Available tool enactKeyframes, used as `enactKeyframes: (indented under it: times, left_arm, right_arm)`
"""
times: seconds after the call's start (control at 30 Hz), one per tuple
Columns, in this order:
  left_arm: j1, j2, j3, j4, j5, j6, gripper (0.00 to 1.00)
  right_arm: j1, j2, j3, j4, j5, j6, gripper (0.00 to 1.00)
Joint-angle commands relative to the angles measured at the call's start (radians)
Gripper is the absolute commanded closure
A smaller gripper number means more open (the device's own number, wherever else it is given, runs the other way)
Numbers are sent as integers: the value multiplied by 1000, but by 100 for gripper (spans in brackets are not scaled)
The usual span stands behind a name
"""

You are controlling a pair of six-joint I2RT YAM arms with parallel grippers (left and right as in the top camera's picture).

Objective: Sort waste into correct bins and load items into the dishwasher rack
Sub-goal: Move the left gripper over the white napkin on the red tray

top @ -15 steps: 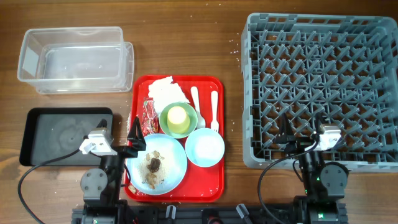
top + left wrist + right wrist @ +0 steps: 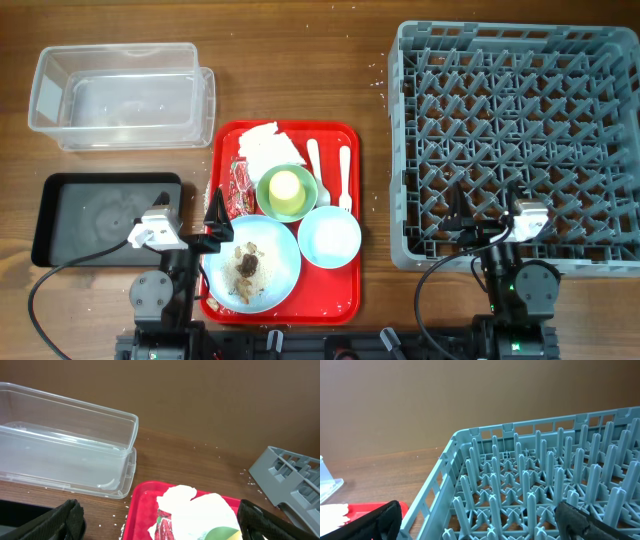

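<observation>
On the red serving tray (image 2: 345, 300) lie a crumpled white napkin (image 2: 268, 148), a red wrapper (image 2: 241, 180), a white spoon (image 2: 314, 162) and a fork (image 2: 345, 175). A yellow cup (image 2: 286, 186) stands in the pale green bowl (image 2: 270, 205). A light blue bowl (image 2: 329, 238) and a light blue plate (image 2: 275, 270) with food scraps (image 2: 245, 265) sit at the front. My left gripper (image 2: 190, 215) is open and empty at the tray's left edge. Its wrist view (image 2: 160, 527) shows the napkin (image 2: 195, 507) and wrapper (image 2: 164, 527). My right gripper (image 2: 487, 212) (image 2: 480, 520) is open over the grey rack's (image 2: 515, 120) front edge.
The clear tub (image 2: 120, 95) (image 2: 65, 445) stands at the back left. The black tray (image 2: 95, 215) lies in front of it, left of my left arm. The rack (image 2: 530, 485) fills the right side. Small crumbs dot the wood near the red tray (image 2: 140, 505).
</observation>
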Motion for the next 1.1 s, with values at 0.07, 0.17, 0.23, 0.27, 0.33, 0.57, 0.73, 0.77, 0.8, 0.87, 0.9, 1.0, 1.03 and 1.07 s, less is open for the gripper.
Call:
enactKeyframes:
  times: [0.07, 0.17, 0.23, 0.27, 0.33, 0.57, 0.73, 0.77, 0.8, 0.87, 0.9, 1.0, 1.03, 1.07]
  left_arm:
    - [-4, 2, -6, 0, -13, 24, 0]
    - [-4, 2, -6, 0, -13, 24, 0]
    - [-4, 2, -7, 1, -1, 23, 0]
    - [-4, 2, -6, 1, 64, 14, 0]
    - [-4, 2, -7, 21, 248, -148, 0]
    - [-3, 2, 2, 285, 431, -451, 0]
    - [-4, 298, 463, -136, 122, -176, 1]
    - [-5, 494, 669, -317, 129, -137, 0]
    - [-5, 581, 763, -407, 148, -122, 0]
    - [-5, 813, 1016, -614, 225, -109, 0]
    - [-5, 900, 1105, -678, 264, -108, 0]
    - [-27, 1135, 1289, -788, 197, -122, 1]
    - [-51, 1215, 1344, -859, 104, -182, 0]
    - [-81, 1299, 1384, -909, 48, -214, 0]
  right_arm:
    - [-5, -5, -1, 3, -1, -12, 0]
    - [-5, -5, -1, 3, -1, -12, 1]
    - [-5, -5, -1, 3, -1, -12, 0]
    - [-5, -5, -1, 3, -1, -12, 0]
    - [-5, -5, -1, 3, -1, -12, 0]
    - [-5, -5, -1, 3, -1, -12, 0]
    - [-5, -5, -1, 3, -1, -12, 0]
    - [-5, -5, -1, 3, -1, -12, 0]
    - [-5, -5, -1, 3, -1, -12, 0]
    - [-5, -5, -1, 3, -1, -12, 0]
    - [-5, -5, -1, 3, -1, -12, 0]
    - [-5, -5, -1, 3, -1, -12, 0]
    - [-5, -5, -1, 3, -1, -11, 0]
    - [-5, -5, -1, 3, -1, -12, 0]
